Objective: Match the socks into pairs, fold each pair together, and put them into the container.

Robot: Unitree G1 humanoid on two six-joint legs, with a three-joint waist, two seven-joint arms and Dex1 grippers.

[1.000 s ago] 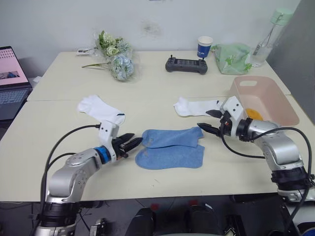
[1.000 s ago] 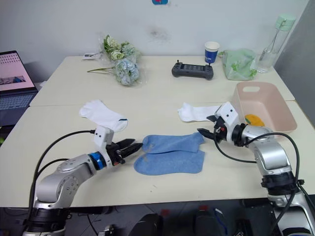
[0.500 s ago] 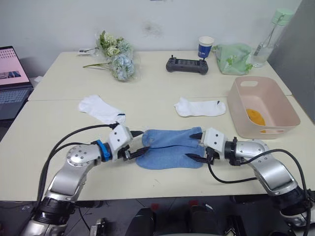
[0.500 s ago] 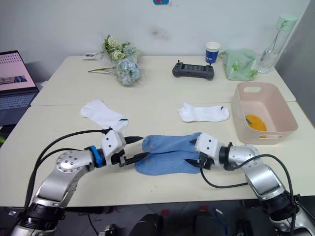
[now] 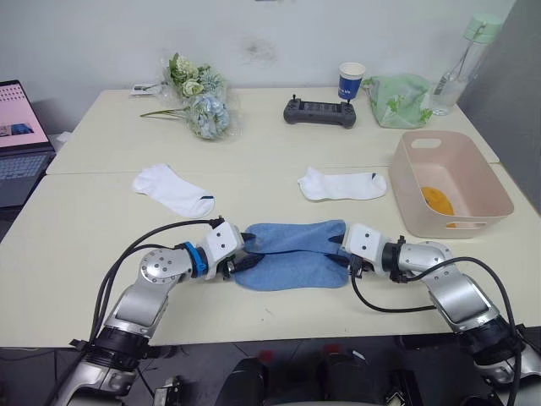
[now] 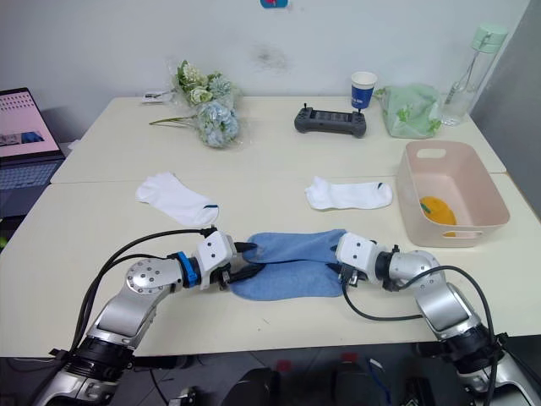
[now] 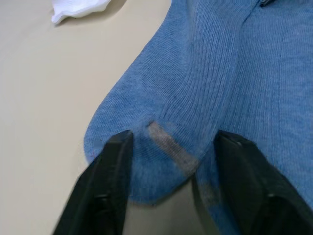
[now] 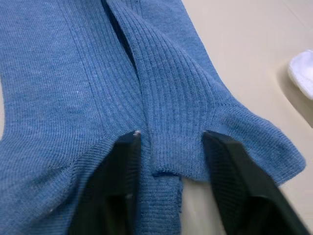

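The two light blue socks (image 5: 292,254) lie flat on the table (image 5: 279,182), side by side. The left gripper (image 7: 171,181) has its fingers apart around the toe end. The right gripper (image 8: 168,171) has its fingers apart around the cuff end. The pink basket (image 5: 494,199) sits just past the right gripper.

The laptop (image 5: 17,139) is cut off by the picture's left edge. In the pink basket (image 5: 489,190), the orange sock (image 5: 437,200) is partly hidden by the wall. In the wrist views, the light blue socks (image 7: 230,83) run past the picture's edges. The paper cup's (image 5: 351,80) print is too small to read.
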